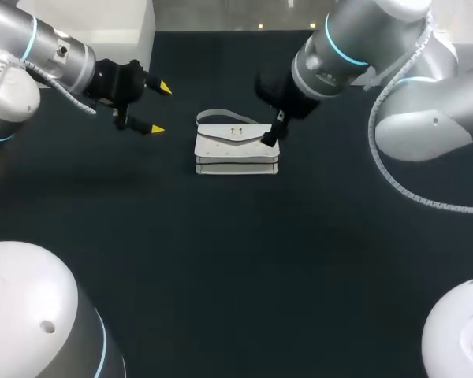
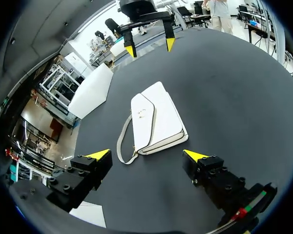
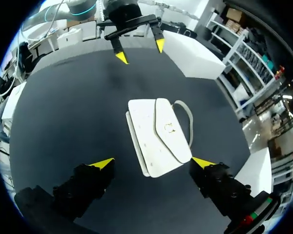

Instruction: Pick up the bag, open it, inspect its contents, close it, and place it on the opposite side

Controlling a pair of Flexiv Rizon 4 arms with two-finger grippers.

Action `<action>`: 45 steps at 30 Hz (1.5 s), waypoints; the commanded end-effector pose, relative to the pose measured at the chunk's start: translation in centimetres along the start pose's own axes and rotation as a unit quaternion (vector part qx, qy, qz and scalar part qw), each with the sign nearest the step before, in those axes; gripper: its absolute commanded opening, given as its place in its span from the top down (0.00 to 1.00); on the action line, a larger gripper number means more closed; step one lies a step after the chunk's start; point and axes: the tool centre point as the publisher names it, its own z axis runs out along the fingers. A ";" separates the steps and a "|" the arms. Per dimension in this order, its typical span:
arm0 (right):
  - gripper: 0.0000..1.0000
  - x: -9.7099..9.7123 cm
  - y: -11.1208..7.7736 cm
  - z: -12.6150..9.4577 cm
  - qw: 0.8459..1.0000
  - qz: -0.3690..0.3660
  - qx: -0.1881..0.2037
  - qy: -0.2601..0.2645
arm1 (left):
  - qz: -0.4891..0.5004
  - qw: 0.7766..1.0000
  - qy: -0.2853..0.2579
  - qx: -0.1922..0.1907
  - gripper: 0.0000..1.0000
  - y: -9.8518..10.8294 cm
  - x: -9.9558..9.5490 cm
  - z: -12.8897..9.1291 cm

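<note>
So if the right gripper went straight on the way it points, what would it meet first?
Most likely the bag, lying on the table just ahead of the right gripper, lined up between its open jaws. The left gripper is beyond it. Exact depth is unclear.

The bag lies flat on the desk, in its far half near the middle. Its strap loops out on the desk from the bag's far edge. The left end effector is to the left of the bag, well apart from it. The right end effector is over the bag's right end, and the bag sits ahead of it between the lines of its fingers.
</note>
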 end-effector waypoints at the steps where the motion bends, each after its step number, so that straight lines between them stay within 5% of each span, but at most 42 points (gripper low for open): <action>1: 0.00 0.4 -0.6 0.2 0.997 -0.002 -0.010 -0.078 | 0.000 1.000 -0.019 0.000 0.00 0.0 0.3 0.2; 9: 0.00 0.4 -0.6 0.2 0.997 -0.002 -0.010 -0.078 | 0.000 1.000 -0.019 0.000 0.00 0.0 0.3 0.2; 21: 0.00 1.9 -0.7 3.7 0.978 -0.157 0.007 -0.137 | 0.081 0.995 -0.041 0.036 0.00 -3.0 -0.6 1.7; 45: 0.00 2.2 -2.5 6.1 0.968 -0.179 0.020 -0.176 | 0.107 0.991 -0.059 0.054 0.00 -3.8 -1.4 3.9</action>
